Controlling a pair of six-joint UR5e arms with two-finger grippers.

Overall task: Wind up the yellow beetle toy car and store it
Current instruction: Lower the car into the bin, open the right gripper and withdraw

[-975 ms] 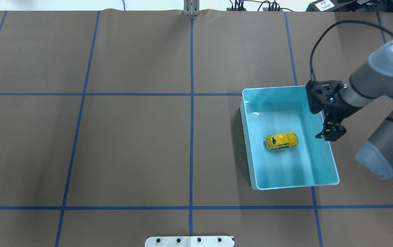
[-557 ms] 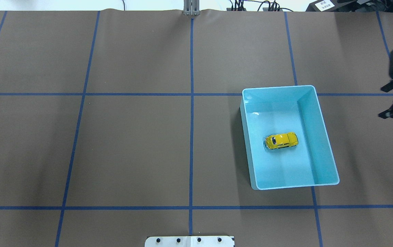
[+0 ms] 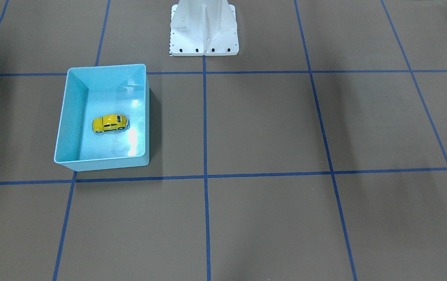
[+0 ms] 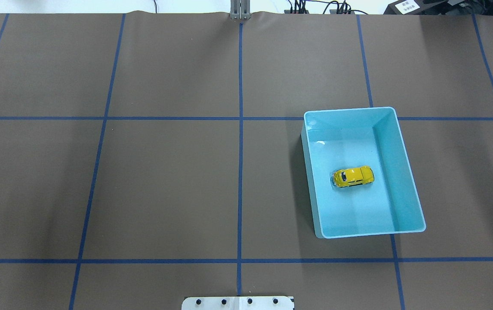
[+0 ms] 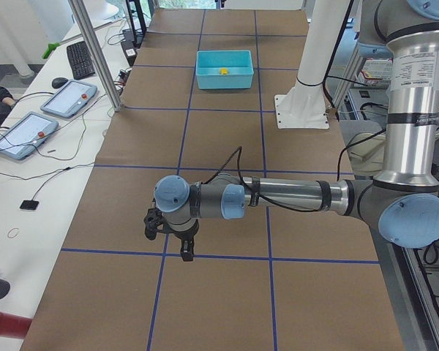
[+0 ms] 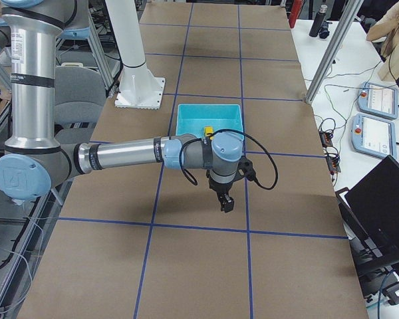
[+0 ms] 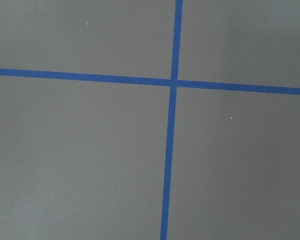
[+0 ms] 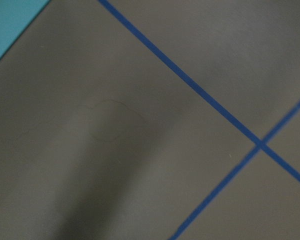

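The yellow beetle toy car (image 4: 353, 176) stands on its wheels inside the light blue bin (image 4: 349, 109), near the middle of the floor. It also shows in the front view (image 3: 109, 123) and small in the side views (image 5: 223, 72) (image 6: 208, 131). Neither gripper shows in the overhead or front view. My right gripper (image 6: 225, 203) hangs over bare table beside the bin, apart from it. My left gripper (image 5: 183, 245) hangs over the table far from the bin. I cannot tell whether either is open or shut.
The white robot base (image 3: 204, 29) stands at the table's edge. Blue tape lines (image 4: 240, 150) cross the brown mat. A corner of the bin (image 8: 10, 20) shows in the right wrist view. Tablets and cables (image 5: 58, 102) lie on a side table.
My right arm has drawn back from the bin's right wall and left the overhead view to the right. The car and bin have not moved.
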